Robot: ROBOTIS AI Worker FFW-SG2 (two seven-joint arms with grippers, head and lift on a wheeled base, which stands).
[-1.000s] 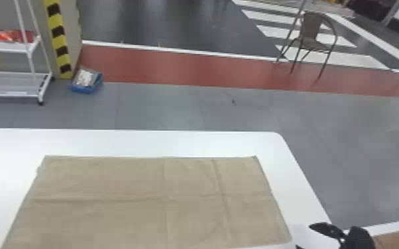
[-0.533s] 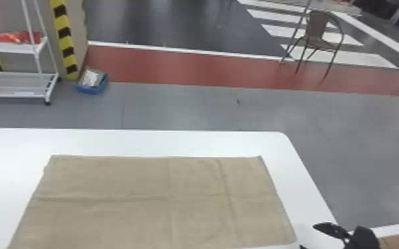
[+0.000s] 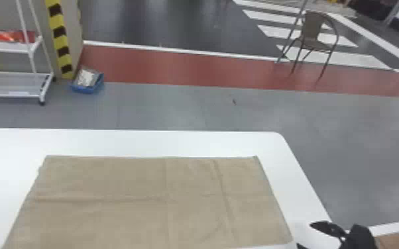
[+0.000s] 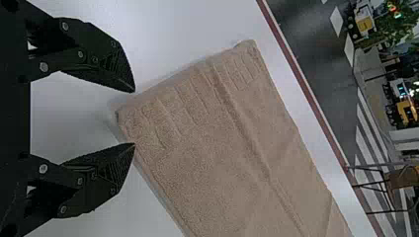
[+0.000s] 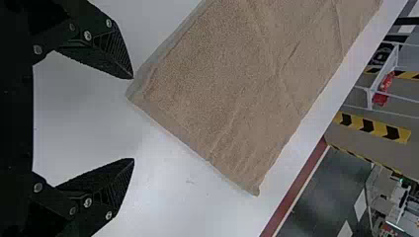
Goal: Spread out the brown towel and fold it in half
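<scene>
In the head view, my right gripper (image 3: 321, 236) stands at the bottom right, just off the near right corner of the brown towel (image 3: 149, 198), which lies flat with a few creases. My left gripper (image 4: 134, 117), in its wrist view, is open with a corner of the towel (image 4: 212, 133) just past its fingertips. The right wrist view has my right gripper (image 5: 132, 118) open too, its tips beside another corner of the towel (image 5: 237, 79). Neither gripper holds any cloth.
The white table (image 3: 136, 142) extends around the towel, its right edge slanting past my right gripper. Beyond on the floor are a white shelf rack (image 3: 13, 82), a blue bin (image 3: 87, 86) and a chair (image 3: 314, 36).
The head view has shifted slightly, so the table, towel and background sit a little farther left than just before. The towel keeps its flat shape.
</scene>
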